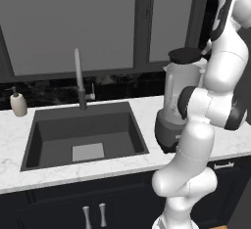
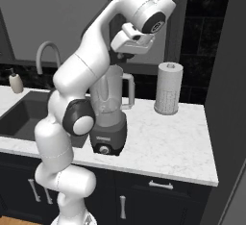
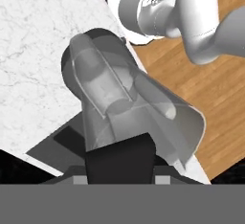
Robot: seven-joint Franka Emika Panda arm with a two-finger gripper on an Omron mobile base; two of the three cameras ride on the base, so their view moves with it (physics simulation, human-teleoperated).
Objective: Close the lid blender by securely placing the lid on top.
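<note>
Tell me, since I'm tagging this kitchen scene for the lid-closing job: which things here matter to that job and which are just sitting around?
Part of the job:
- blender, clear jar on a dark base
- lid, black disc at the jar's mouth
- gripper, above the jar

Just lying about:
- soap bottle left of the sink
- sink and faucet
- white cylinder right of the blender

The blender (image 2: pixel 109 111) is sitting on the marble counter (image 2: pixel 168 137), arm bending over its open mouth. A paper towel roll (image 2: pixel 168 88) is standing off to its right, the faucet (image 2: pixel 47 51) curving over the sink (image 2: pixel 19 116).
</note>
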